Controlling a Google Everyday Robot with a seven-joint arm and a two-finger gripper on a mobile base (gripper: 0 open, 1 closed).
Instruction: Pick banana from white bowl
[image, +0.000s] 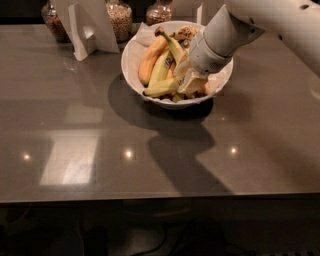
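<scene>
Table | banana diag, near-L to far-R | tool in white bowl

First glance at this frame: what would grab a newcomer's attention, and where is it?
The white bowl heaped with bananas, at the far middle of the dark table, catches the eye first. The gripper, on a big white arm coming in from the upper right, is down in the bowl's right side against the fruit, next to the pale yellow-green banana with a sticker. Behind stand glass jars and a white folded card.
</scene>
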